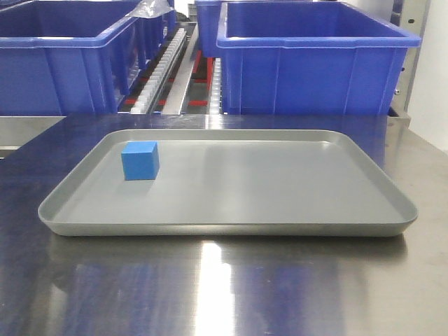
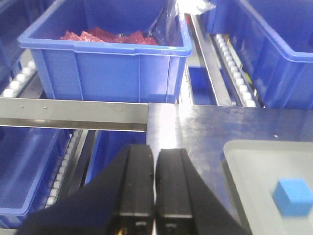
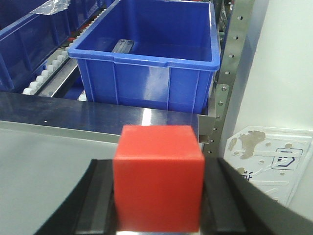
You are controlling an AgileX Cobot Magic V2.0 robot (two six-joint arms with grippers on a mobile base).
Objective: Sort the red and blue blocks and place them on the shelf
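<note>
At the ten o'clock corner of the grey tray (image 1: 224,229), on the steel worktop (image 1: 224,287), the blue block (image 1: 140,160) sits flat and free of either arm. The right claw (image 3: 159,205) is clamped on the red block (image 3: 159,178), one finger on each side face. A large blue bin (image 3: 146,83) stands at its twelve o'clock. The left claw (image 2: 155,181) is pinched fully together on nothing, with the shelf (image 2: 73,113) rail at its ten o'clock.

Hazards, as I judge them:
- The red block covers the lower middle of my right wrist view, so I cannot see what lies beneath it. Released blind, it could clip an edge and tumble into the bin.
- The grip rests on smooth faces alone, so a jolt may twist the cube loose.
- If I send the left claw in before spreading it, it will push the blue block along the tray instead of straddling it.
</note>
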